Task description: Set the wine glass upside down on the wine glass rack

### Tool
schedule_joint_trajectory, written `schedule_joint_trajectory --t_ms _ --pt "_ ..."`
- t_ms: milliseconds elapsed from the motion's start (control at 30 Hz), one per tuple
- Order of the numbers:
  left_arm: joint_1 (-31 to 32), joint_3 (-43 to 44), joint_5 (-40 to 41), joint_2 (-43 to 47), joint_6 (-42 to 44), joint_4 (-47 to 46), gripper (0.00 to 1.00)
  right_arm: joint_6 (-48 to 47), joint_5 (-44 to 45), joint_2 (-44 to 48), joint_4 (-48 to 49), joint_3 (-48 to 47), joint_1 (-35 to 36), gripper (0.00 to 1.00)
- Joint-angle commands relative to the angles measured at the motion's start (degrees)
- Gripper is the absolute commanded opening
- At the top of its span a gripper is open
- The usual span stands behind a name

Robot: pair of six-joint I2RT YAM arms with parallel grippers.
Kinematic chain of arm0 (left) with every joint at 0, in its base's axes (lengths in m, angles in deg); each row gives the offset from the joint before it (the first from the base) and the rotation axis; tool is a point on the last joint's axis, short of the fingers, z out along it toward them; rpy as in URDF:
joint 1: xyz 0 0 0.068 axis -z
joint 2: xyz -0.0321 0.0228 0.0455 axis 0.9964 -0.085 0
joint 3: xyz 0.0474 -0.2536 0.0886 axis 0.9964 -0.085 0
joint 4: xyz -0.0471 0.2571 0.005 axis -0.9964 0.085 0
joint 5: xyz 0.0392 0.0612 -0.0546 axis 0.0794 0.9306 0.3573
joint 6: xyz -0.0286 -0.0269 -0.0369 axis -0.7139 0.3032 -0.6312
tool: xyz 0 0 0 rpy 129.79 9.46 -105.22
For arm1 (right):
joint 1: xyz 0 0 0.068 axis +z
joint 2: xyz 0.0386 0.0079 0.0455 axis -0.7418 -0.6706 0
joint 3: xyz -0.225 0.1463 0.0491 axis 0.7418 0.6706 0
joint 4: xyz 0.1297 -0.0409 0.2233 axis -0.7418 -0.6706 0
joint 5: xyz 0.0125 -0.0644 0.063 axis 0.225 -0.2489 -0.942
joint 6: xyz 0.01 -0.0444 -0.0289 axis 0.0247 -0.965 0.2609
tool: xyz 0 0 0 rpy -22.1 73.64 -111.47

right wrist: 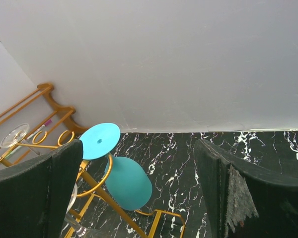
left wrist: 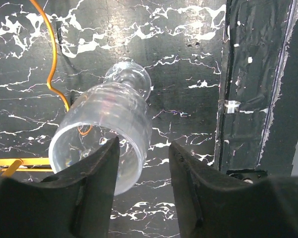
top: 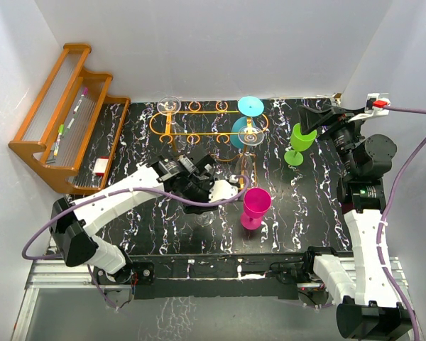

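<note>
Left wrist: the left gripper [left wrist: 141, 188] stands partly open, clamping nothing. The clear wine glass [left wrist: 107, 129] stands upright with its rim between the fingers, mouth toward the claw, foot on the table. The wine glass rack [left wrist: 52, 64] curves further left, with bare table to the right.

Right wrist: the right gripper [right wrist: 139, 193] gapes wide, empty.

Top view: the left arm is nearer, and a pink glass [top: 255, 206] crowds the claw.
</note>
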Motion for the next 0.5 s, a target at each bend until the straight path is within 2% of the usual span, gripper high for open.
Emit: schedule_joint_trajectory --t_ms 0,67,300,367,467 --pt "0.35 -0.94 -1.12 -0.31 -0.2 0.58 0.38 -0.63 0.81 1.06 1.5 -2.59 0.44 0.98" --pt "0.41 -0.96 -1.5 -0.35 -0.18 0.78 0.29 -0.63 0.81 1.06 1.54 -2.54 0.47 0.98" --pt "0.58 -1.06 -2.89 -0.16 -0.18 1.74 0.11 -0.72 1.16 1.36 1.46 -2.6 0.51 0.98" --pt "0.58 -1.25 -3.16 -0.16 -0.31 1.79 0.03 -0.78 1.35 1.44 1.41 -2.6 0.57 0.98" --pt "0.58 -1.06 -4.04 -0.24 -0.15 2.54 0.0 -1.04 2.31 1.66 0.93 -2.73 0.56 0.98"
